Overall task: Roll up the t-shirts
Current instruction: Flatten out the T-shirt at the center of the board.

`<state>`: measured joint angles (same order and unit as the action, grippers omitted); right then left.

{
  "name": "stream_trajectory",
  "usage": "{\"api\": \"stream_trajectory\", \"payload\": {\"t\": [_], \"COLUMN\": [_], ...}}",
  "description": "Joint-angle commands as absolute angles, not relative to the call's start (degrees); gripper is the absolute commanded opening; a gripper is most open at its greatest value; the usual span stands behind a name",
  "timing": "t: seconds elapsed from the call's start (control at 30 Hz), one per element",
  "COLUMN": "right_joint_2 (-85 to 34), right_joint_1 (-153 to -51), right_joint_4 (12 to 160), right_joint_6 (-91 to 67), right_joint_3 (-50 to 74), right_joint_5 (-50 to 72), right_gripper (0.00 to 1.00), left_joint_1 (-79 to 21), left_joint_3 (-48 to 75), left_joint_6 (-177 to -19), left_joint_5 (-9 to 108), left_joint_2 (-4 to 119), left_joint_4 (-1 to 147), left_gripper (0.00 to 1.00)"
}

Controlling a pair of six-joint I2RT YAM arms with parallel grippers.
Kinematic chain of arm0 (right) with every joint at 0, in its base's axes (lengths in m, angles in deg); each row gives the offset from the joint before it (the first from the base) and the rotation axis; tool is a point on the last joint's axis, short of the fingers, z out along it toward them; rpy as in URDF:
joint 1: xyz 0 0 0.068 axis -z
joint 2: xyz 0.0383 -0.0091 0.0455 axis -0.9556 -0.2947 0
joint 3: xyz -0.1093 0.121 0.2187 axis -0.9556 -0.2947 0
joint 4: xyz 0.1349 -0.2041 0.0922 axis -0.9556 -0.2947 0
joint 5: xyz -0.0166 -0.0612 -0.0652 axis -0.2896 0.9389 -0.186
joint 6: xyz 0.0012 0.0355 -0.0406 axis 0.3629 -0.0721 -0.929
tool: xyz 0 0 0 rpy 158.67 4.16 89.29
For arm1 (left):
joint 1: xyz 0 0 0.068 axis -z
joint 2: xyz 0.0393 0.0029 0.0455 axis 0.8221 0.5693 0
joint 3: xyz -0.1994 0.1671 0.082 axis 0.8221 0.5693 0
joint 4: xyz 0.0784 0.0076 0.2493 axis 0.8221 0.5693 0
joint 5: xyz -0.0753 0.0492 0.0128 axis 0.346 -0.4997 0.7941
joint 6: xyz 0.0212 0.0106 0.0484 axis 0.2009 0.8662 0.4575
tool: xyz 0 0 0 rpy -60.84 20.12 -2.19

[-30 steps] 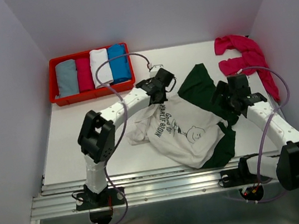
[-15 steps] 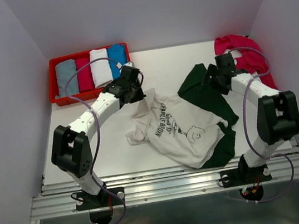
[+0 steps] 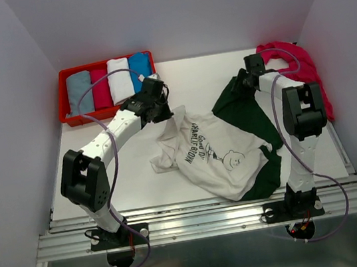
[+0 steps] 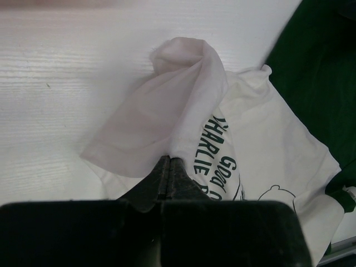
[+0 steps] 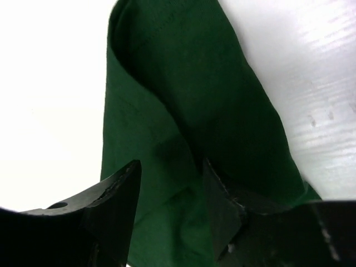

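Note:
A cream-white t-shirt (image 3: 216,158) with dark green sleeves and a dark print lies crumpled mid-table. My left gripper (image 3: 164,117) is shut on its upper left edge, and the left wrist view shows the jaws (image 4: 169,161) pinched tight on a lifted fold of cream cloth (image 4: 167,111). My right gripper (image 3: 244,85) sits at the far end of the green sleeve (image 3: 238,108). Its fingers (image 5: 171,167) stand apart, straddling a ridge of the green cloth (image 5: 167,83). A magenta-pink t-shirt lies bunched at the back right.
A red tray (image 3: 66,116) at the back left holds several rolled cloths in grey, magenta, white and blue. Walls close in on both sides. A metal rail (image 3: 205,220) runs along the near table edge by the arm bases.
The right arm swung from mid-right up to the sleeve's far end, and its jaws narrowed around the cloth. The left arm carried the shirt's edge left and back, then held still.

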<state>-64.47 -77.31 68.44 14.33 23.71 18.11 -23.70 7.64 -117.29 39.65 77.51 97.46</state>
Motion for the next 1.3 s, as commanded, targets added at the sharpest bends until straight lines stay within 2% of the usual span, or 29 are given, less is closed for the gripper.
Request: {"api": "stream_trajectory", "payload": {"t": [0.0, 0.1, 0.13, 0.23, 0.57, 0.87, 1.0, 1.17, 1.27], "right_joint_2": [-66.06, -67.03, -66.85, -64.31, -43.14, -21.26, -17.37, -13.78, -7.55], "right_joint_1": [-76.99, -76.99, -76.99, -76.99, -76.47, -75.94, -75.94, -75.94, -75.94], "right_joint_4": [70.53, 70.27, 70.36, 70.44, 70.53, 70.27, 69.30, 67.20, 65.00], "right_joint_6": [14.71, 14.97, 15.41, 16.46, 17.26, 15.51, 14.10, 14.36, 14.80], "right_joint_3": [27.08, 27.09, 26.91, 26.21, 30.16, 29.55, 29.90, 26.66, 18.32], "right_joint_5": [16.36, 17.32, 17.59, 17.85, 20.47, 28.13, 31.21, 31.91, 32.44], "right_gripper": [0.52, 0.35, 0.20, 0.01, 0.01, 0.01, 0.01, 0.01, 0.01], "left_joint_1": [-24.19, -24.27, -24.45, -25.23, -30.33, -33.06, -33.41, -33.59, -33.59], "left_joint_3": [6.31, 6.93, 7.01, 7.10, -2.91, -9.07, -9.59, -9.16, -5.57], "left_joint_6": [-115.82, -115.82, -115.82, -115.64, -111.52, -110.02, -109.58, -109.05, -109.49], "left_joint_5": [40.38, 40.29, 40.29, 40.29, 39.76, 37.66, 37.04, 36.33, 37.12], "left_joint_2": [73.92, 73.65, 73.57, 72.95, 68.91, 57.58, 53.18, 52.30, 50.89], "left_joint_4": [97.85, 97.76, 97.94, 98.12, 103.82, 107.96, 107.70, 108.48, 108.40], "left_gripper": [0.00, 0.00, 0.00, 0.00, 0.00, 0.00, 0.00, 0.00, 0.00]}}
